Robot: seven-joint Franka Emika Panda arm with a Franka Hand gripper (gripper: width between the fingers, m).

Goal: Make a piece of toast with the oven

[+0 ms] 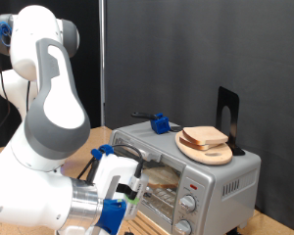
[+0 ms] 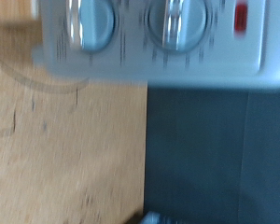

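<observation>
We could not tell how the jaws stood. The gripper (image 1: 122, 196) hung at the front of the oven (image 1: 220, 176), close to its two knobs (image 2: 173, 21). Two slices of bread (image 1: 205, 137) lay on a wooden plate (image 1: 208, 153) on top of the oven. We judged the toasting not yet completed.

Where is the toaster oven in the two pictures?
Exterior view: the oven sits low on the exterior view's right, with two slices of bread on a wooden plate on its roof.
Wrist view: the oven's knob panel shows, filling the edge of the picture.
Shared landmark: the two round knobs.
</observation>
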